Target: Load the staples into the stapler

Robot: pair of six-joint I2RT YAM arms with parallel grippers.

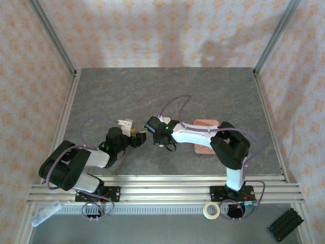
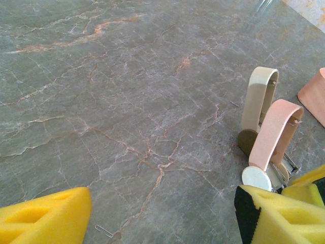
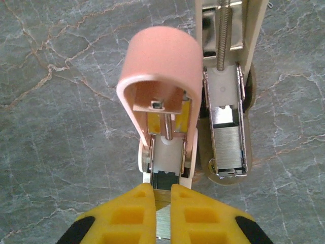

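Stapler [image 3: 157,61], pink, lid swung up, open magazine directly ahead of the right claw [image 3: 162,192] tips. Beige stapler [image 3: 229,101] just right of it, channel holding a strip. Left claw [image 2: 162,208] fingers wide apart, gripping nothing; the pink one sits beside its right finger. Right claw clamped on staples [image 3: 163,223], the strip already in the magazine.

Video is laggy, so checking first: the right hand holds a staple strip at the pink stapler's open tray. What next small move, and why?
Probably open the right hand, leaving the staple strip in the tray of the pink stapler. The strip is pinched in the shut hand, already in the tray, and the lid is up.
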